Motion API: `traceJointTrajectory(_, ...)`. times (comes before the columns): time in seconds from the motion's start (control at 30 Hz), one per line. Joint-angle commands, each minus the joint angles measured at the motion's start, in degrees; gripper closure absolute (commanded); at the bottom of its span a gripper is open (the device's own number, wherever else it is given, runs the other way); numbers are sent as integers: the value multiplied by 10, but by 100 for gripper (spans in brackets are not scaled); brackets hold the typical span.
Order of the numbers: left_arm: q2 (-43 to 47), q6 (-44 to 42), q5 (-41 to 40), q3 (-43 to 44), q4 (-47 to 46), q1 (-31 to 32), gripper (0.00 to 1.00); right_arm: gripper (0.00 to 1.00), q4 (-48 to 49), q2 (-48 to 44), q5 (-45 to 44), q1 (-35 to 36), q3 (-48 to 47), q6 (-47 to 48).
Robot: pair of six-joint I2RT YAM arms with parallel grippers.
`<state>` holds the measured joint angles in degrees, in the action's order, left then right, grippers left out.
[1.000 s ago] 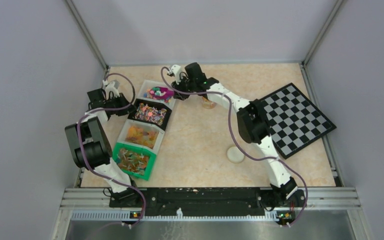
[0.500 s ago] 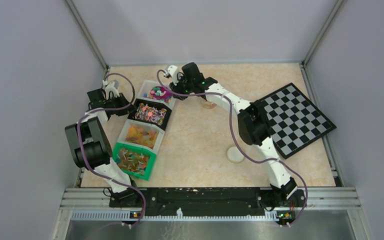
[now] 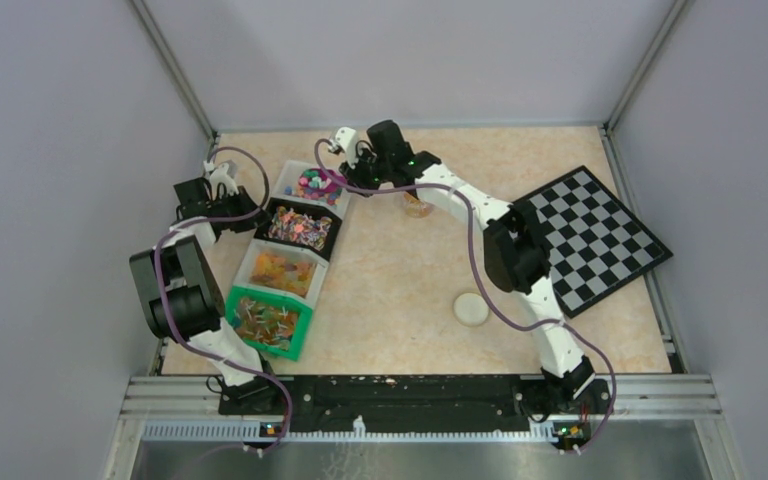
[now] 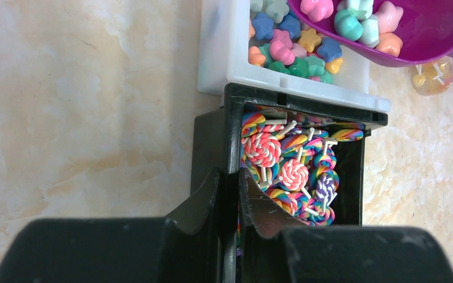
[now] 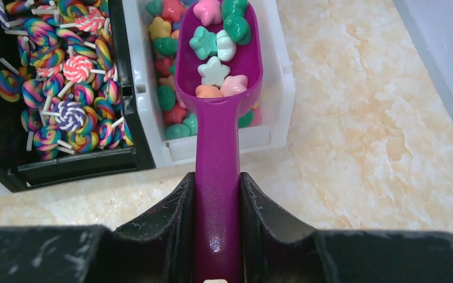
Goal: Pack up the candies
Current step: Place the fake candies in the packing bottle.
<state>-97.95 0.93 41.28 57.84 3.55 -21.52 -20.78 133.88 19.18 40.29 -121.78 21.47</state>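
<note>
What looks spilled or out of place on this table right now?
Nothing looks spilled: the candies sit in the magenta scoop and the white bin, with none visible on the table. The round lid lies alone, well apart from the jar.

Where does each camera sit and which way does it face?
Top external: above and behind the robot, looking down at the table; left arm and right arm show.
Left wrist: behind the left gripper, looking down at the black bin whose wall it pinches.
Right wrist: behind the right gripper, looking along the scoop it grips, over the white bin.
Shared: both wrist views show scoop, candies and both bins.
</note>
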Motion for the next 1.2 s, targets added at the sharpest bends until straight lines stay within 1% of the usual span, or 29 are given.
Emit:
traceJointTrajectory(0.0, 53, 10, -1, 11, -51, -7, 100, 100, 25, -42, 14, 3, -3, 10)
traceJointTrajectory(0.2, 56, 9, -6, 12, -54, -8, 100, 100, 34, -39, 9, 2, 11, 6)
traceJointTrajectory(0.47, 52, 13, 3, 18, -63, -11, 100, 100, 93, -49, 42, -8, 51, -46)
traceJointTrajectory(0.5, 51, 17, 7, 18, -69, -12, 98, 100, 101, -52, 42, -8, 61, -49)
traceJointTrajectory(0.57, 50, 24, 18, 21, -80, -12, 90, 100, 119, -59, 48, -11, 75, -60)
traceJointTrajectory(0.67, 53, 34, 39, 24, -93, -13, 71, 100, 147, -71, 65, -17, 94, -83)
traceJointTrajectory(0.77, 62, 36, 46, 27, -94, -13, 62, 100, 167, -81, 70, -20, 113, -92)
traceJointTrajectory(0.9, 79, 38, 47, 26, -93, -14, 42, 100, 188, -92, 80, -25, 134, -99)
traceJointTrajectory(1.0, 89, 36, 46, 26, -90, -13, 18, 100, 196, -97, 81, -27, 144, -102)
traceJointTrajectory(1.03, 92, 36, 45, 27, -88, -13, 6, 100, 198, -99, 83, -28, 147, -104)
traceJointTrajectory(1.07, 95, 34, 43, 27, -86, -13, 2, 100, 201, -101, 85, -28, 149, -106)
traceJointTrajectory(1.17, 105, 32, 41, 30, -80, -13, 1, 100, 203, -109, 89, -29, 158, -109)
